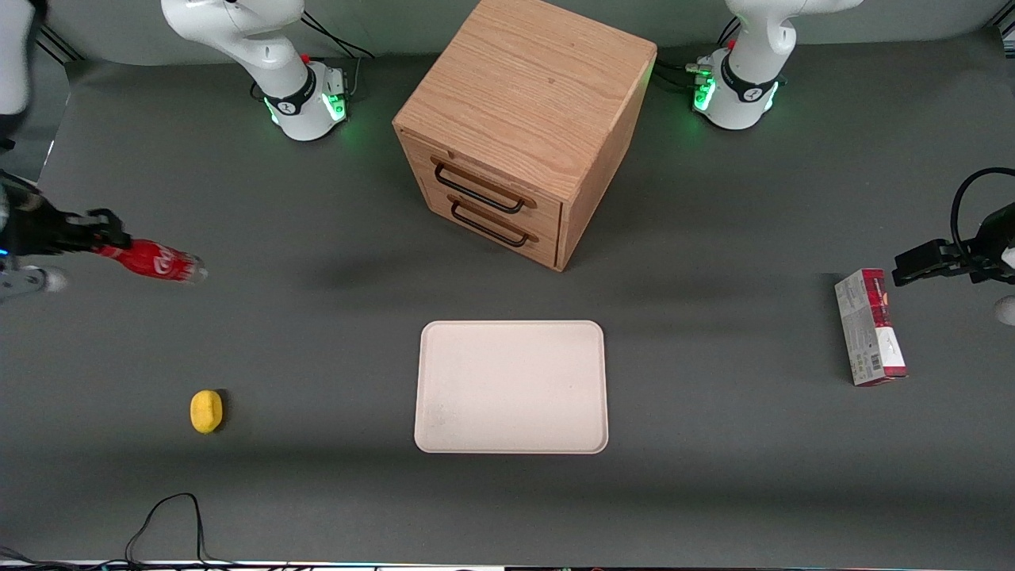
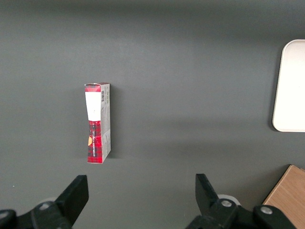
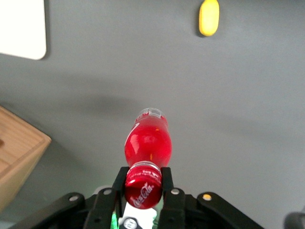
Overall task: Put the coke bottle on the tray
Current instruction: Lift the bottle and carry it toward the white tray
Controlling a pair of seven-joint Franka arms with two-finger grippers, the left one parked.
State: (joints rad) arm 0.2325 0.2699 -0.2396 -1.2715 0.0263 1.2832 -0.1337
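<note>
Hand (image 3: 143,183) closed on the coke bottle (image 3: 146,143), one black finger (image 3: 167,177) pressed to each side of the red cap. Bottle held near upright, clear base pointing away from the hand and down toward the tabletop (image 1: 317,333); body carried above the grey surface, not touching it. Hand (image 1: 101,235) and bottle (image 1: 155,262) at the working arm's end of the tabletop. Nearer the front camera than the bottle, a small yellow lemon-like object (image 1: 206,411). Well apart from the hand, toward the middle, the cream-white tray (image 1: 511,386), lying flat and bare. Farther from the front camera than the tray, a wooden drawer cabinet (image 1: 527,127) with two dark handles. Toward the parked arm's end, a red-and-grey carton (image 1: 870,327) lying on its side.
</note>
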